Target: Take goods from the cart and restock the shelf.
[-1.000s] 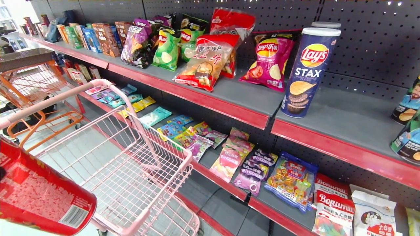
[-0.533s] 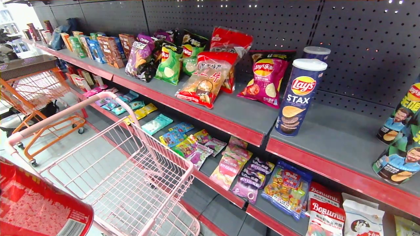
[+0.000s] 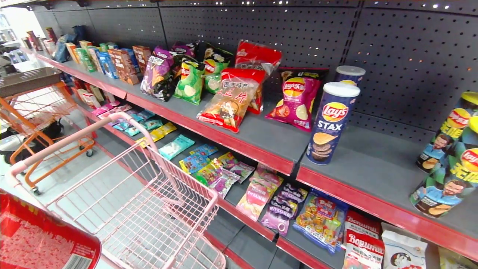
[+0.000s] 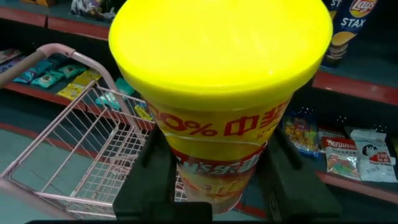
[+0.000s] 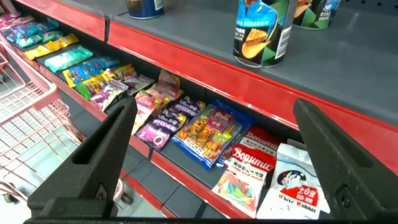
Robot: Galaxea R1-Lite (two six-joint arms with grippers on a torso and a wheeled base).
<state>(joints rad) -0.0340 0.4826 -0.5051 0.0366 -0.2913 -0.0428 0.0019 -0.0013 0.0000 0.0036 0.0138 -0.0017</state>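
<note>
My left gripper (image 4: 217, 186) is shut on a red crisp can (image 4: 214, 143) with a yellow lid, one black finger (image 4: 152, 180) on each side of it. In the head view that red can (image 3: 41, 239) sits at the lower left, beside the pink cart (image 3: 67, 142), whose basket looks bare. The grey upper shelf (image 3: 369, 164) with a red front edge holds a blue can (image 3: 330, 123) and green cans (image 3: 444, 179), with free room between them. My right gripper (image 5: 216, 109) hangs open below that shelf, nothing between its fingers.
Crisp bags (image 3: 231, 101) and boxes (image 3: 119, 63) fill the upper shelf's left part. Candy packets (image 3: 276, 201) cover the lower shelf. An orange cart (image 3: 41, 112) stands farther left in the aisle. A pegboard wall (image 3: 410, 56) backs the shelf.
The head camera has shifted, so the shelf goods sit lower and farther left in the picture. The red can stays held at the lower left corner.
</note>
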